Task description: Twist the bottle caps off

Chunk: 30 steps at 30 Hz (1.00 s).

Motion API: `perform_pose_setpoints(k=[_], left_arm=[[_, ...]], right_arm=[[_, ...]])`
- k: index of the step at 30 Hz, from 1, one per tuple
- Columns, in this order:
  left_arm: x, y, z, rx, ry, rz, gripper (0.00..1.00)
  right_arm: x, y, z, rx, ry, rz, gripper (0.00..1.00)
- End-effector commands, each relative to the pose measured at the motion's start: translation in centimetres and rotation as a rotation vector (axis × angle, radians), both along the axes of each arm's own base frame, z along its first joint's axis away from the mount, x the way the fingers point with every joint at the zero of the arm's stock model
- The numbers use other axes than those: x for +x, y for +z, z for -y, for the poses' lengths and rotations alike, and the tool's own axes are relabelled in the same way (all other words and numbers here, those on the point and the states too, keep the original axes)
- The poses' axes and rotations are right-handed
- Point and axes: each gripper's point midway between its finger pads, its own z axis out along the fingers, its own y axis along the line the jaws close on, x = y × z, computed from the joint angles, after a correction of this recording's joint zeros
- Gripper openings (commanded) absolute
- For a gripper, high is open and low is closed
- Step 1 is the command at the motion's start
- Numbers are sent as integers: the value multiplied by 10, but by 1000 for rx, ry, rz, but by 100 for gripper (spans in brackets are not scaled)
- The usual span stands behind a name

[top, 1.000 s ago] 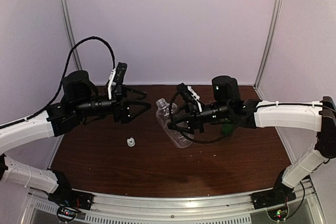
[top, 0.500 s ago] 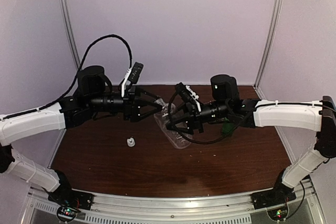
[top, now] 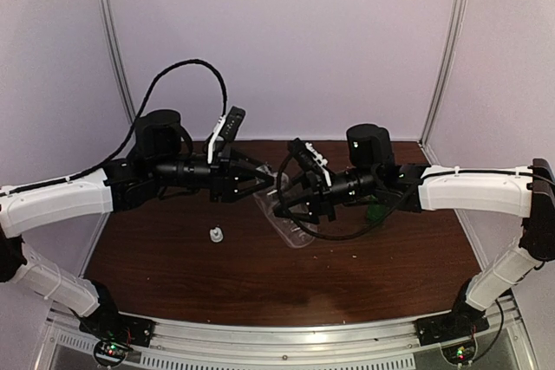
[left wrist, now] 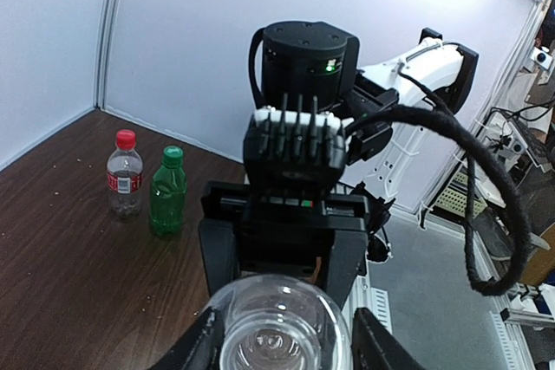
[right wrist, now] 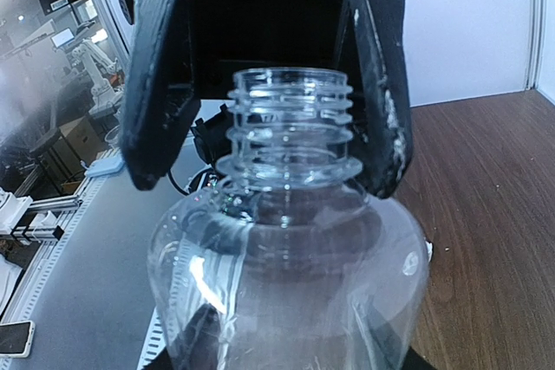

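The white cap point(top: 215, 234) stands alone on the table point(top: 173, 283), nearest the arm bases. It is under the left arm, well apart from every bottle and from both grippers.

Farther in, above the middle of the table, the right gripper point(top: 286, 205) is clamped on the body of the clear bottle point(top: 299, 231). It holds the bottle tilted, with the base low towards the table and the neck pointing up and left. The right wrist view is filled by the bottle's shoulder and bare threaded neck. The mouth is open, with no cap on it. The right gripper's own fingers show at the bottom of that view, on either side of the bottle and partly through its clear wall.

The left gripper point(top: 267, 181) meets the bottle from the opposite side. Its fingers point(right wrist: 156, 84) are spread to either side of the neck, with their tips level with the collar ring. A thin gap shows between one finger and the threads. The other finger sits right at the collar, and it cannot be told whether it touches. In the left wrist view the open mouth sits low in the centre between the two finger edges, with the right gripper directly behind it.

Beyond the grippers, the green bottle point(left wrist: 167, 197) and the red-label bottle point(left wrist: 126, 181) stand upright on the table, just beside each other. Each is closed, the first by its green cap point(left wrist: 173, 155) and the second by its red cap point(left wrist: 127, 138). From above, the right arm hides most of the green bottle, and the red-label bottle cannot be made out.
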Motion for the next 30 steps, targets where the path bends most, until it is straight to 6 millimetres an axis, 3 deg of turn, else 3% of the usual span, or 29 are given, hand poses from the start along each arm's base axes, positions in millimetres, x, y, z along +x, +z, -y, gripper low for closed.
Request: perform_pose_setpoints(k=[1, 10, 18, 30], left_arm=[[-4, 10, 6, -12, -32, 34, 48], [-6, 8, 7, -4, -41, 46, 27], [-8, 10, 4, -10, -40, 66, 1], [2, 14, -3, 0, 44, 77, 0]], right_arm=[[-3, 12, -2, 27, 17, 30, 45], [-1, 12, -1, 26, 1, 34, 45], [8, 11, -2, 11, -51, 42, 48], [16, 4, -1, -18, -104, 39, 76]])
